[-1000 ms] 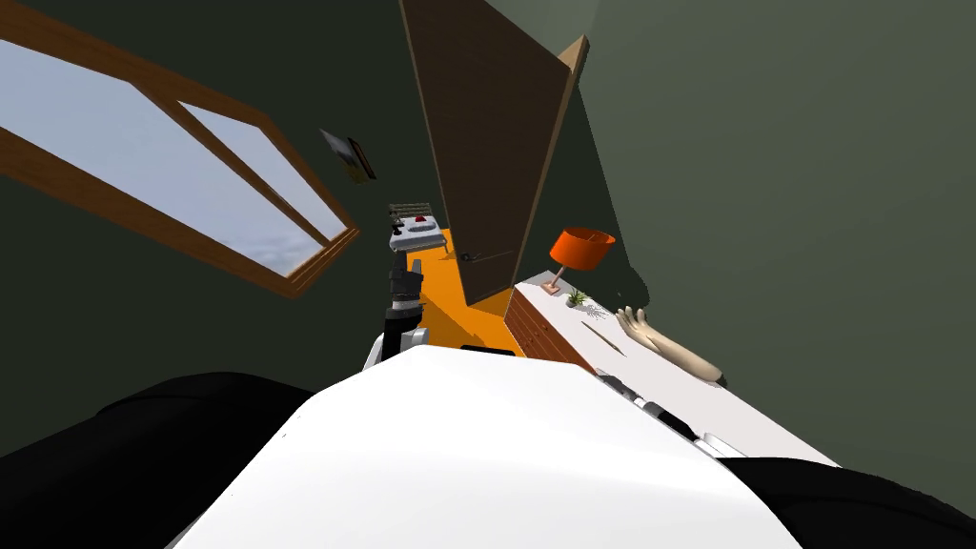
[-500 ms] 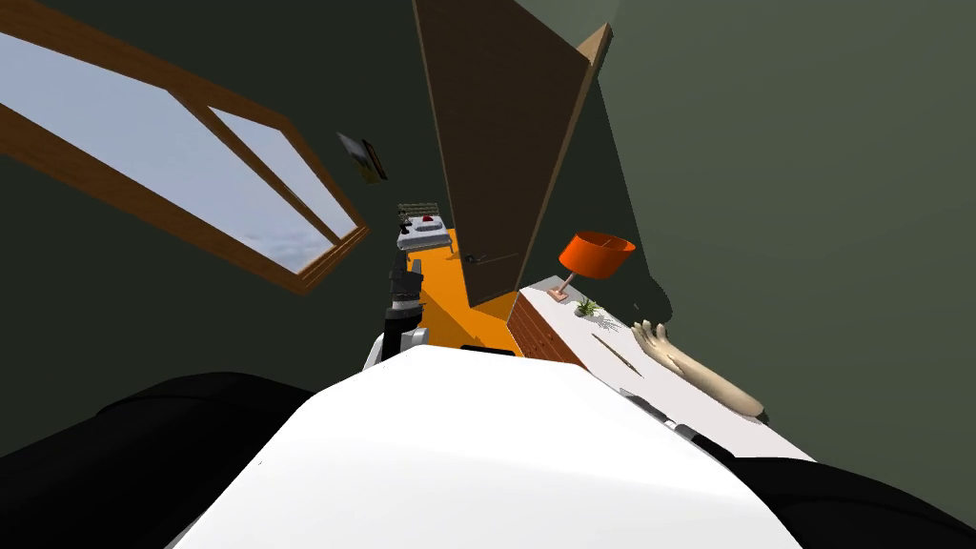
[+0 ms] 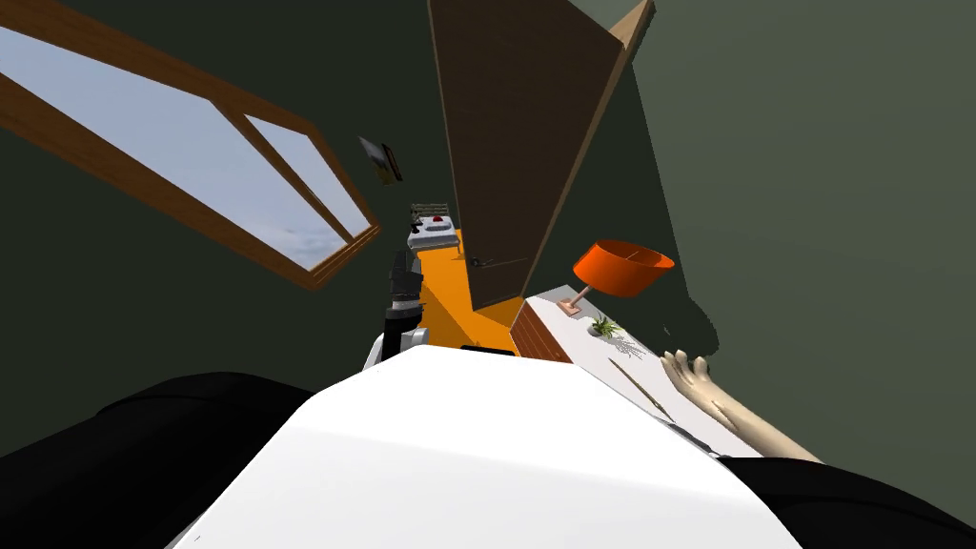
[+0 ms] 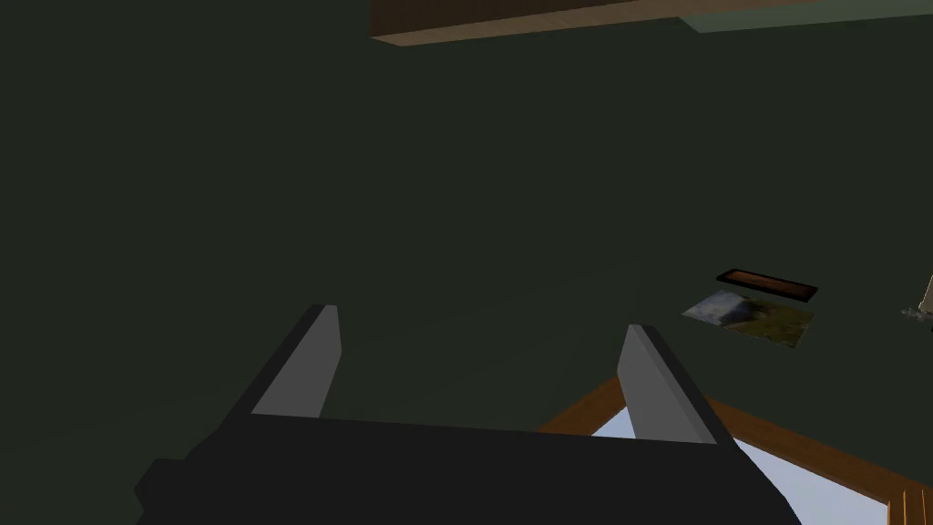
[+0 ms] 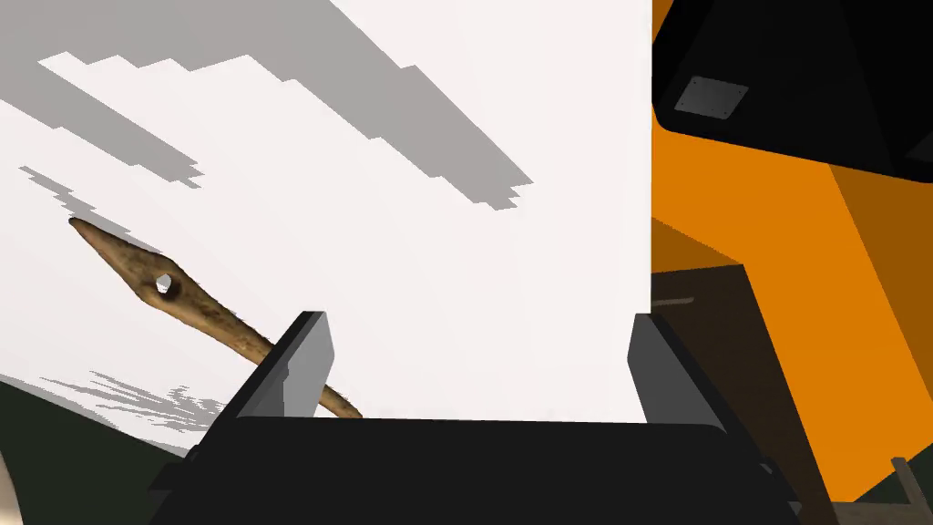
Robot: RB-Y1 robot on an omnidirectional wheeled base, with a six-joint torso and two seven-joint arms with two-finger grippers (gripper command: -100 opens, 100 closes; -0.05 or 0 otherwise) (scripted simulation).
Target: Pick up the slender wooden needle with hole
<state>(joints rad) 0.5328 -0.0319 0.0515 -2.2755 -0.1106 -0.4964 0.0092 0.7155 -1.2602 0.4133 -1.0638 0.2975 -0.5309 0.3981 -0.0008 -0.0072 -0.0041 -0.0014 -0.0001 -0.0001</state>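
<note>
A slender brown needle (image 3: 640, 386) lies flat on the white dresser top (image 3: 556, 317), between a small plant and a pale hand model. In the right wrist view the needle (image 5: 173, 293) shows its pointed end and its hole. Its shaft runs behind one finger (image 5: 301, 365) of my right gripper (image 5: 478, 319). That gripper hovers over the white top (image 5: 437, 182), open, with nothing between its fingers. My left gripper (image 4: 478, 314) is held out ahead of my chest (image 3: 404, 276), open and empty.
An orange-shaded lamp (image 3: 621, 269) and a small green plant (image 3: 603, 327) stand at the dresser's far end. A pale hand-and-forearm model (image 3: 724, 410) lies along its wall side. A brown door (image 3: 515, 143) stands open beyond, over orange floor (image 3: 443, 295).
My view has swung: the dresser, lamp, needle and hand model have slid right and lower in the head view, nearer my chest. The left arm holds its place.
</note>
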